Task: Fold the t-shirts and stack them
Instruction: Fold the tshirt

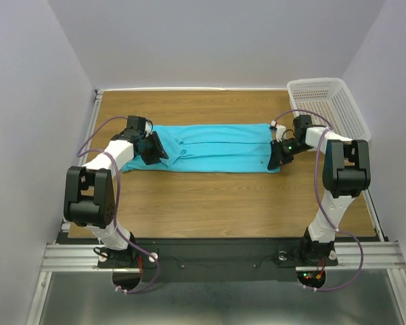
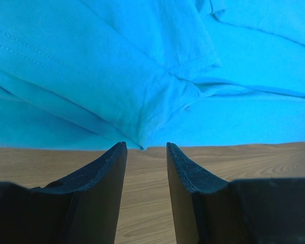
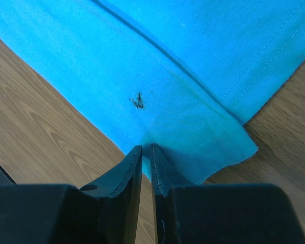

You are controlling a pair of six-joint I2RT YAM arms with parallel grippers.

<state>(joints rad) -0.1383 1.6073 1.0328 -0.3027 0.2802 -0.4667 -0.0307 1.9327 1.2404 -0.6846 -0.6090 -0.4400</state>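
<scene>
A white perforated plastic basket (image 1: 328, 101) sits at the far right corner of the wooden table (image 1: 210, 203), with pale walls (image 1: 27, 101) around it.

This is a laboratory robot test cell. Plain pale walls (image 1: 223, 40) enclose the wooden table (image 1: 223, 203) on three sides. An aluminium rail (image 1: 223, 254) at the table's near edge carries two cabled arms (image 1: 91, 196). A white basket (image 1: 328, 101) occupies its far right corner.
</scene>
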